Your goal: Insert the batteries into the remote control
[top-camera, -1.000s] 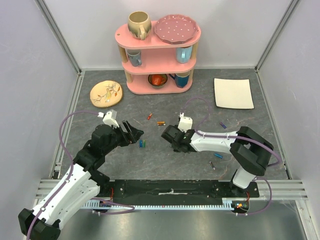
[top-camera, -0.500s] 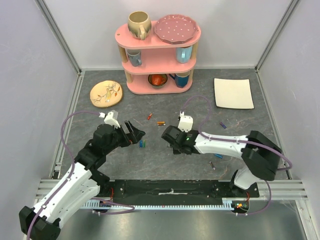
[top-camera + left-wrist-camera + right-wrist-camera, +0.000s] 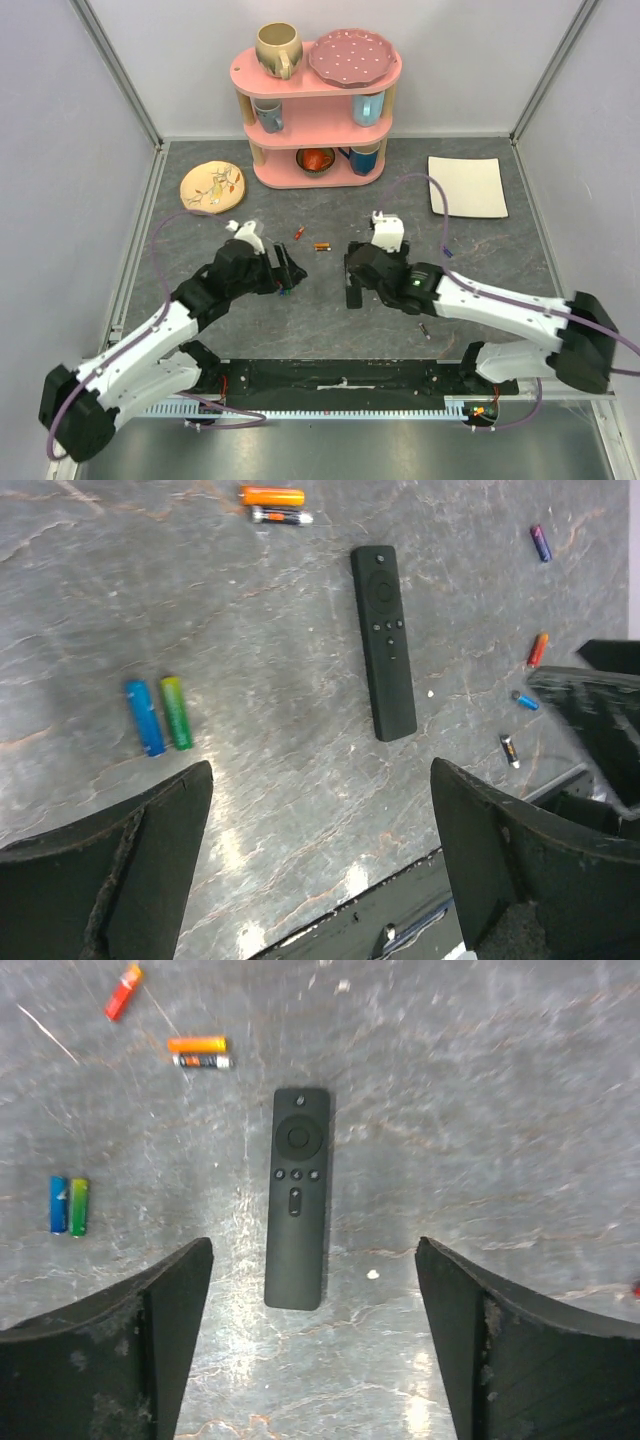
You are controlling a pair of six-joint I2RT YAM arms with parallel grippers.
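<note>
Grey, veined surface point(image 3: 530, 250) carrying the task's things in its middle, between the two arms.

Right end effector point(image 3: 352, 288): fingers spread wide with nothing between them, poised directly above the remote control point(image 3: 296, 1200). In the right wrist view the remote lies centred in the gap. Its long axis runs from the near edge of the surface toward the far edge and crosses the line along which the fingers close, so the fingers straddle its narrow width. This arm is judged the nearer one and already lined up for a grasp across the remote's width.

Left end effector point(image 3: 288, 274): likewise spread and empty, just left of the right one. From its wrist view the remote lies ahead and to the right of centre, clear of both fingers.

Remote control: a slim, flat black bar lying flat with the button face up, the round pad at the end toward the far edge. No battery slot shows, so it is presumably on the underside and the bar would need turning over.

Batteries: a blue and green pair point(image 3: 68, 1205) side by side to the remote's left, an orange and a dark one point(image 3: 198, 1052) beyond its button end, a red one point(image 3: 123, 978) farther off, and several more point(image 3: 524, 675) scattered toward the right edge.
</note>
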